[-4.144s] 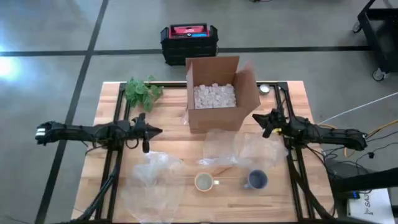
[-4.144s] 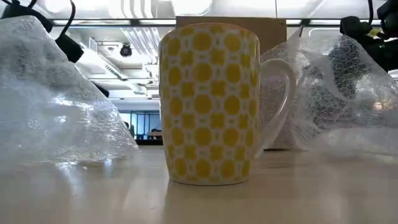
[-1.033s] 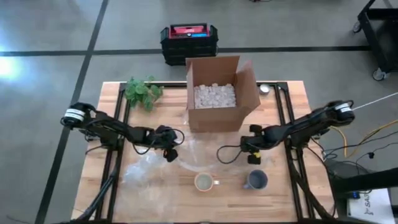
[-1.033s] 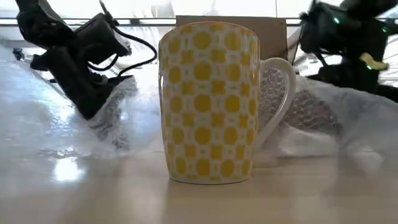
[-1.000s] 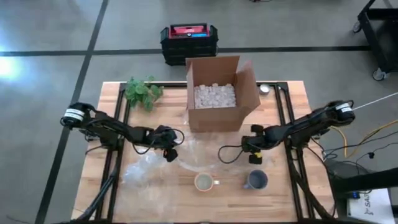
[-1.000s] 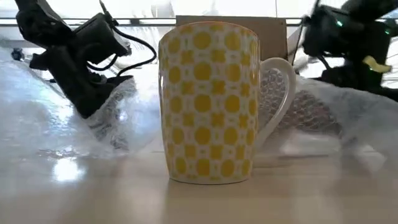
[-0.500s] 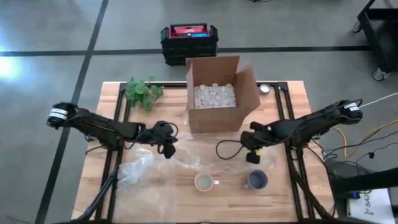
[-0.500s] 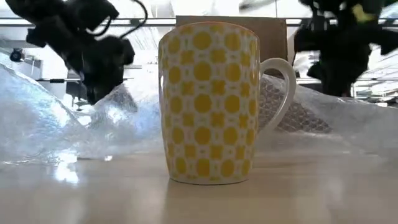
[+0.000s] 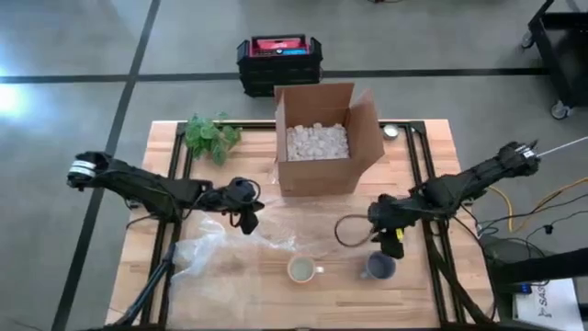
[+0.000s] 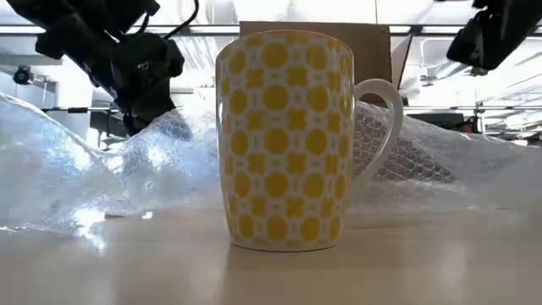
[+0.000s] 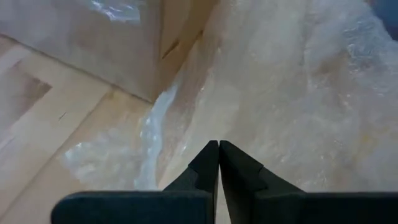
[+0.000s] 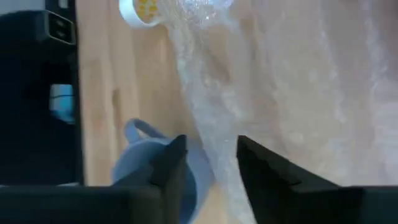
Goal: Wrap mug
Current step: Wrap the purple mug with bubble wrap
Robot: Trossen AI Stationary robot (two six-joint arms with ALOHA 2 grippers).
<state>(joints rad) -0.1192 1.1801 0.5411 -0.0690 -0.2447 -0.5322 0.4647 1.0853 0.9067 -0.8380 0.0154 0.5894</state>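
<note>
The yellow-patterned mug (image 10: 284,140) stands upright near the table's front edge (image 9: 300,268). Behind it lies a clear bubble wrap sheet (image 9: 276,241), spread from the left side across to the right. My left gripper (image 9: 246,221) is shut on the wrap left of and behind the mug (image 10: 148,114). My right gripper (image 9: 388,245) hangs open above the wrap's right part, just behind a blue mug (image 9: 378,267). Its fingers stand apart over the wrap's edge (image 12: 211,149) and it shows high up in the low view (image 10: 495,38). My left gripper pinches the bubble wrap (image 11: 231,132) between its two shut fingers, slanting down from above and from the table's left. The wrap rises in a peak to the fingers (image 10: 167,129). Its remainder lies slack on the table.
An open cardboard box (image 9: 322,138) filled with packing peanuts stands at the back centre. A green plant (image 9: 209,136) lies at the back left. The blue mug (image 12: 158,177) stands right of the yellow mug. A black and red case (image 9: 278,57) sits on the floor beyond the table.
My left gripper has risen a little and pulled the wrap up into a peak. My right gripper has moved toward the table's near edge and upward, to behind the blue mug. The wrap's right part now lies lower and flatter behind the yellow mug.
</note>
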